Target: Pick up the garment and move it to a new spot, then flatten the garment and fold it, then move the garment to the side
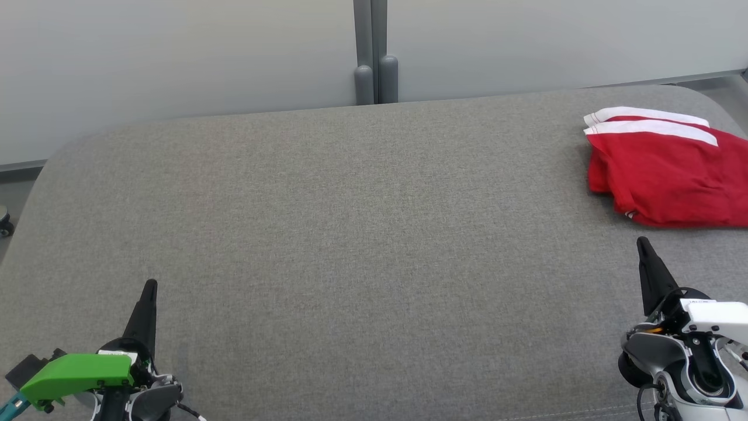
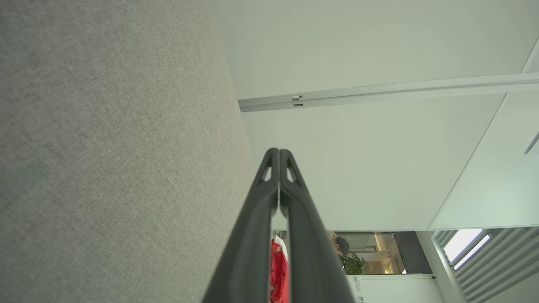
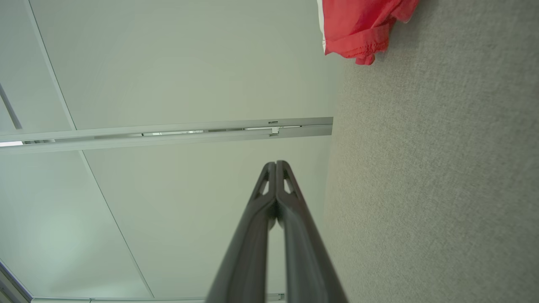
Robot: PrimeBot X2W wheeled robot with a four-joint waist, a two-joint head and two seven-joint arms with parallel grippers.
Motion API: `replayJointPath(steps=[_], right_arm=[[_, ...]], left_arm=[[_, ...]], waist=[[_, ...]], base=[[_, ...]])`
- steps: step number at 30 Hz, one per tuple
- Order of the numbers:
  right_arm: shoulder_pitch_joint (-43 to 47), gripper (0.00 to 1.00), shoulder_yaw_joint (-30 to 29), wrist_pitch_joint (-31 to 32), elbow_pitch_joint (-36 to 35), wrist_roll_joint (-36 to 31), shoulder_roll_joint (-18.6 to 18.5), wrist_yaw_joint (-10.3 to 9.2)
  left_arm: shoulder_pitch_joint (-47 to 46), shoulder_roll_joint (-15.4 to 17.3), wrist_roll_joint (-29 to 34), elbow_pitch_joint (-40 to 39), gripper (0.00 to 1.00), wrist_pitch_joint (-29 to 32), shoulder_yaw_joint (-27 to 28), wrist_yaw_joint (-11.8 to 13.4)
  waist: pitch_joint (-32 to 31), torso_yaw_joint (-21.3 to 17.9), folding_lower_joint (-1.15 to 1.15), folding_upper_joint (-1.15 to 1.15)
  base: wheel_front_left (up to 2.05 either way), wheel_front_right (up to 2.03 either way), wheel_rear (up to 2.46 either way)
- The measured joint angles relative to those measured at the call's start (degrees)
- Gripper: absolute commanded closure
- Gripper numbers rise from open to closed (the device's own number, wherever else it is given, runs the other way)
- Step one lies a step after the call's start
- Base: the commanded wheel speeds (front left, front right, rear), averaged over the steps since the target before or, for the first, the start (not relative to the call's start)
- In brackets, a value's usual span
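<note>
Two grippers rest low over the grey padded surface (image 1: 350,234), and both are closed with nothing between the fingers. The left gripper (image 1: 151,285) sits at the lower left of the head view and the right gripper (image 1: 643,241) at the lower right. Each wrist view confirms this: the two dark fingers meet at the tips and hold no cloth.

The red garment (image 1: 666,175) lies at the far right of the surface, near its back corner. It forms a compact bundle of several layers, with two white bands (image 1: 648,120) along its far edge. The edge of the head view cuts off its right end, so its full extent cannot be told.

Governing relation: the garment lies ahead of the right gripper and slightly to its right, near the fingertips but apart from them. In the right wrist view it shows beyond the fingertips at the top. The left gripper is well apart from it, across the whole bare width of the surface. The right arm is therefore the nearer arm.

Long axis: the white bands run across the head view and dip slightly toward the right, crosswise to the line of the right gripper's fingers. A forward reach would probably meet the near hem broadside.

The bundle looks folded and set at the side, so the task may be complete. If it is not, the right gripper must open before any grasp.
</note>
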Motion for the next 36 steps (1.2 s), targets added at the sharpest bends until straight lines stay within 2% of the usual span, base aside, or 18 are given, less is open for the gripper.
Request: replayJointPath(steps=[36], right_arm=[[0.0, 1.00, -0.1, 0.0, 0.0, 0.0, 0.0, 0.45]], left_arm=[[-0.1, -0.2, 0.0, 0.3, 1.00, 0.0, 0.2, -0.1]], waist=[[0.0, 0.0, 0.00, 0.00]], base=[[0.00, 0.00, 0.00]])
